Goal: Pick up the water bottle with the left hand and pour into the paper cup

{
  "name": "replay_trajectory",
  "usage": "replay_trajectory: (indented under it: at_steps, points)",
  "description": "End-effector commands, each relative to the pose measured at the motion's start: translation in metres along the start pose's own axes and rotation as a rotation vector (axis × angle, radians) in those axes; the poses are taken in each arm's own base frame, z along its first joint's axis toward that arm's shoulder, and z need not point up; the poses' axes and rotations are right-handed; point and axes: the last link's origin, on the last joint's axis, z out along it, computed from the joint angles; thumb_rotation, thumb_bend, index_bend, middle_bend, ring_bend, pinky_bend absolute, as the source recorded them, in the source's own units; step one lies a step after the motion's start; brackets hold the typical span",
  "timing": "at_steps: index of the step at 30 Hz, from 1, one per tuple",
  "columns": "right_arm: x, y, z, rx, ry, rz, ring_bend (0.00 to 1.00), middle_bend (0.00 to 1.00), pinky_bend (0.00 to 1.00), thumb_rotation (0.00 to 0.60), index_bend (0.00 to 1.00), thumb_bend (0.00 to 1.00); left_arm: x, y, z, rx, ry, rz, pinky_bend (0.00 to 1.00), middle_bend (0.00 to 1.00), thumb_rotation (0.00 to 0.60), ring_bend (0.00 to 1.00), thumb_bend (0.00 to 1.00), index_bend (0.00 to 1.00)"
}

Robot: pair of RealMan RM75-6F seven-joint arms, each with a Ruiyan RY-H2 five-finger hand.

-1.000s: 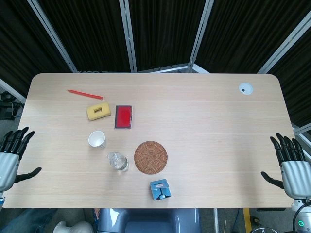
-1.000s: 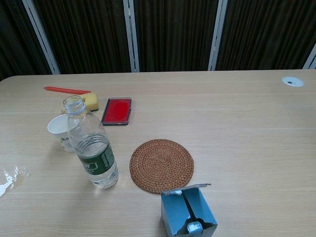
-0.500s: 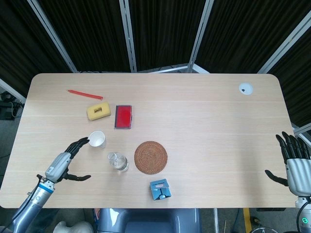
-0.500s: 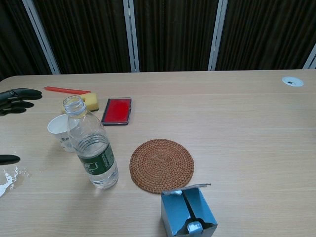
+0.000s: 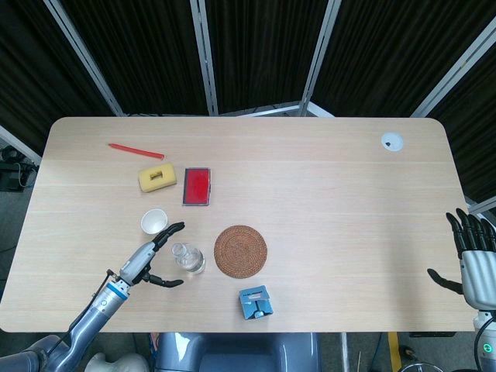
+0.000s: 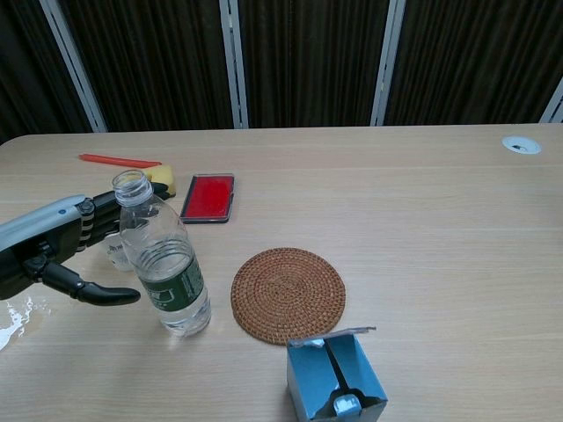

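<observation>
Light wood counter (image 5: 325,201), dark curtains (image 5: 256,46) behind. Left robot hand (image 5: 151,256) spread, empty, beside bottle (image 6: 163,264); right robot hand (image 5: 473,260) spread, empty.

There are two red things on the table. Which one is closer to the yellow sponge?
The flat red case, a rectangle lying just right of the yellow sponge. The other red thing, the thin red pen, lies further back, toward the table's far left corner.

Robot hand (image 6: 62,251) hides most of paper cup (image 5: 154,222).

No text is readable — the water bottle (image 6: 164,268) label's print is too small.
</observation>
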Motion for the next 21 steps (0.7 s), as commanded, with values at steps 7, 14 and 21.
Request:
replay_trajectory:
  at_steps: [7, 14, 21]
  points:
    - [-0.002, 0.001, 0.002, -0.013, -0.001, -0.010, 0.00, 0.00, 0.00, 0.600, 0.00, 0.00, -0.015, -0.004, 0.019, 0.025, -0.018, -0.066, 0.00, 0.00, 0.600, 0.00, 0.00, 0.00]
    - [-0.003, 0.003, 0.004, -0.024, -0.004, -0.015, 0.00, 0.00, 0.00, 0.600, 0.00, 0.00, -0.025, -0.010, 0.029, 0.032, -0.032, -0.093, 0.00, 0.00, 0.600, 0.00, 0.00, 0.00]
    - [-0.004, 0.004, 0.006, -0.030, -0.007, -0.017, 0.00, 0.00, 0.00, 0.600, 0.00, 0.00, -0.031, -0.011, 0.035, 0.022, -0.041, -0.114, 0.00, 0.00, 0.600, 0.00, 0.00, 0.00]
